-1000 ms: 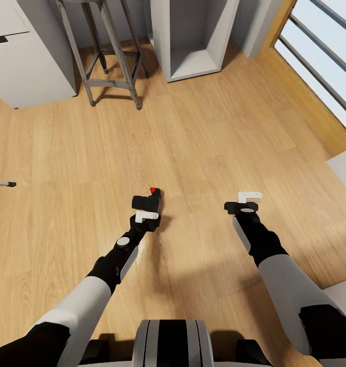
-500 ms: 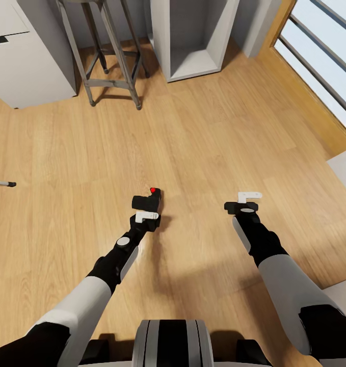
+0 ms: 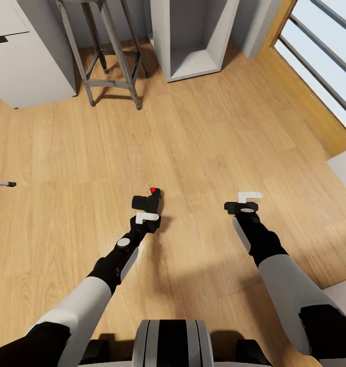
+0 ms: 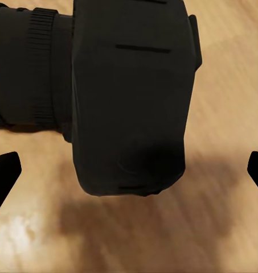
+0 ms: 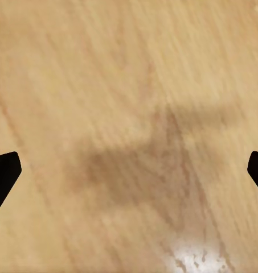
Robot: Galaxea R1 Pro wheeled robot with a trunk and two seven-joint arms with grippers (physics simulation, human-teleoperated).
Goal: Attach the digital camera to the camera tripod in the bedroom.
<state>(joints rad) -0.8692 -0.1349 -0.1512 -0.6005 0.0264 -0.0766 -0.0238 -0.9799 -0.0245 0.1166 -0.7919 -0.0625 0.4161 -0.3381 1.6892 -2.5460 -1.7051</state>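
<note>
Digital camera (image 3: 148, 200) ahead of left claw (image 3: 147, 216), stool (image 3: 107, 56), shelf (image 3: 190, 38) beyond

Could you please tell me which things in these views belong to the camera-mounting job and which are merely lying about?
Belongs to the job:
- digital camera, on the floor
- left claw, open, just behind it
- tripod leg tip

Just about:
- metal stool
- white cube shelf
- window
- right claw, open over bare floor
</note>
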